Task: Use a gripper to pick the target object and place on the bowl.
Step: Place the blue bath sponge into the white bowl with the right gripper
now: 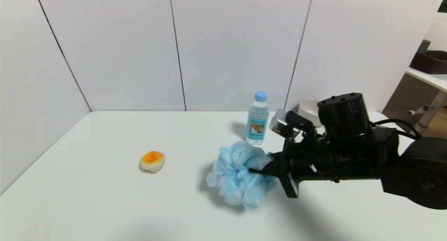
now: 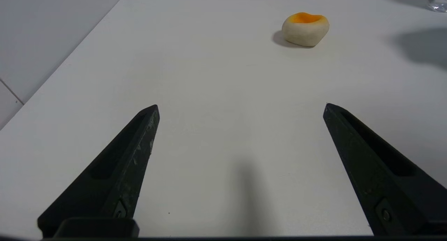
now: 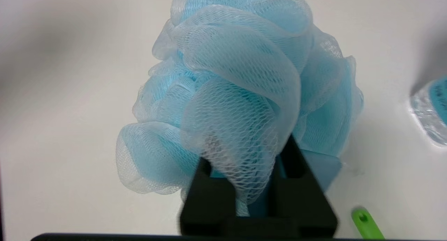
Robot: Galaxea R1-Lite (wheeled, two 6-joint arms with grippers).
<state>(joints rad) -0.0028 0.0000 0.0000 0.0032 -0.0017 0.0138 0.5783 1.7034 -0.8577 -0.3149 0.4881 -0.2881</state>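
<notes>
The light-blue mesh bath pouf (image 1: 237,176) is at the middle of the white table, in front of the water bottle. My right gripper (image 1: 258,171) reaches into its right side, and its jaws are shut on the pouf's mesh. In the right wrist view the pouf (image 3: 241,80) bulges over the closed black jaws of the gripper (image 3: 244,153). The off-white bowl (image 1: 309,111) stands at the back right, partly hidden behind the right arm. My left gripper (image 2: 241,106) is open and empty above bare table.
A clear water bottle with a blue cap (image 1: 257,118) stands just behind the pouf, left of the bowl. An orange-and-cream fruit-like object (image 1: 152,161) lies on the left part of the table, also in the left wrist view (image 2: 305,28). Something green (image 3: 366,223) lies by the right gripper.
</notes>
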